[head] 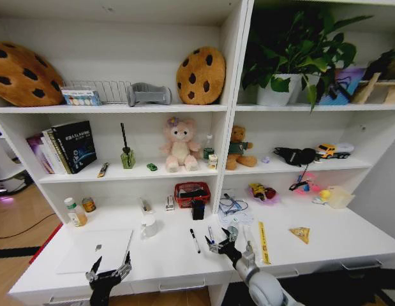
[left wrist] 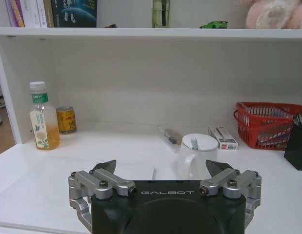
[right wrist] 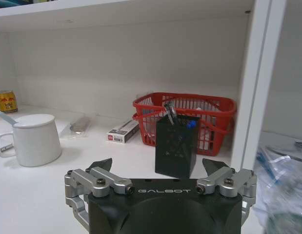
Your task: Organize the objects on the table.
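Pens lie loose on the white worktop (head: 350, 239): a black pen (head: 194, 240) just left of the right gripper (head: 221, 244), a second pen (head: 211, 234) beside it. Both look light, stiff and slick, best pinched mid-barrel. The right gripper hovers released; ahead of it stands a black mesh pen holder (right wrist: 176, 145). The left gripper (head: 108, 273), also spread, hangs over the thin silver laptop (head: 95, 250), flat and hard to lift.

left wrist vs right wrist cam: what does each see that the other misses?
Left wrist alone: the bottle of yellow drink, the green toy car on the shelf above, the open left gripper. Right wrist alone: the open right gripper, the shelf divider. Both: white mug, red basket, black pen holder, yellow can.
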Controlling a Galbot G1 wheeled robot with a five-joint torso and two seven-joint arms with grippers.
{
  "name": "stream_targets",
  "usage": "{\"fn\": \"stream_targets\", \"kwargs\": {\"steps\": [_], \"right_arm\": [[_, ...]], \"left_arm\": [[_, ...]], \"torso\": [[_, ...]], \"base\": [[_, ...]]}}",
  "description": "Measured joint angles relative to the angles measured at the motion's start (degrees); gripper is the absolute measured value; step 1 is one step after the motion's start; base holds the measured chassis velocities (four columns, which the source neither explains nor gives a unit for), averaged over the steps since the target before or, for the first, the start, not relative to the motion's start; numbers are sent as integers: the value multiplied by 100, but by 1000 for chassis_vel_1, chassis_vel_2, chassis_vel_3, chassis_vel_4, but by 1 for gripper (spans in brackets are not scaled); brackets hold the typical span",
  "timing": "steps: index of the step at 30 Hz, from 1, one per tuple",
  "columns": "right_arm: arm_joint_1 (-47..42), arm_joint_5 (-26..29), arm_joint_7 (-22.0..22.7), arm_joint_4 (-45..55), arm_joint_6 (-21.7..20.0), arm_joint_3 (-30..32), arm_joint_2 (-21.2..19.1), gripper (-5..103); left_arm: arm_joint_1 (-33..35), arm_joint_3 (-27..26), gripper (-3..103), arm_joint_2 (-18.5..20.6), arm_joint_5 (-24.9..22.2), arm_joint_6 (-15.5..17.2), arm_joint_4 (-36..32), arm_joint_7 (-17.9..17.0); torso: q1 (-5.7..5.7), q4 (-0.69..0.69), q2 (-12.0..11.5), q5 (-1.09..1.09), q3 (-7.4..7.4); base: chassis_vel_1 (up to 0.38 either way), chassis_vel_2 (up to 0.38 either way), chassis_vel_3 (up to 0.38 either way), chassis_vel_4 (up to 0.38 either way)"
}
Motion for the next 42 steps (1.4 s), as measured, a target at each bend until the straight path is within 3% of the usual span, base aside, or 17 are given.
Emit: {"fn": "stream_targets", "kwargs": {"steps": [7,12,20,22,26,38,42], "right_arm": [[927,243,338,-498,-236,-813,309,100],[1290,562,979,-833,-530,-1375,916,100],[1411,516,1424,-1111,-629,-1452,1427,100],[1382,477,1845,-1140,-757,-1442,1584,100],[1284,488,2101,-1172,-901,-1429,1623,100],[1225,577,2217,-1249,-1112,-1352,1658,101],[1244,701,2239,-1252,-1228,-1345,1681,95]], "left_arm": [[45,13,100,-73,40,-7,42,6],[56,-44,100,-55,13,-8,57,5],[58,-38,100,-50,-3,-1,85,2],[51,-6,100,-75,25,13,97,2],[49,11,100,-98,41,14,99,2],[34,10,100,-93,43,14,108,2],[34,15,100,-101,50,14,109,2]], "torso": [[0,-1,0,-3,0],[0,0,0,0,0],[0,-1,0,-1,0],[0,-1,0,-1,-1],[0,-1,0,0,-1],[-1,-1,1,0,-1],[-1,-1,1,0,-1]], "base": [[0,0,0,0],[0,0,0,0],[0,0,0,0],[0,0,0,0],[0,0,0,0],[0,0,0,0],[0,0,0,0]]}}
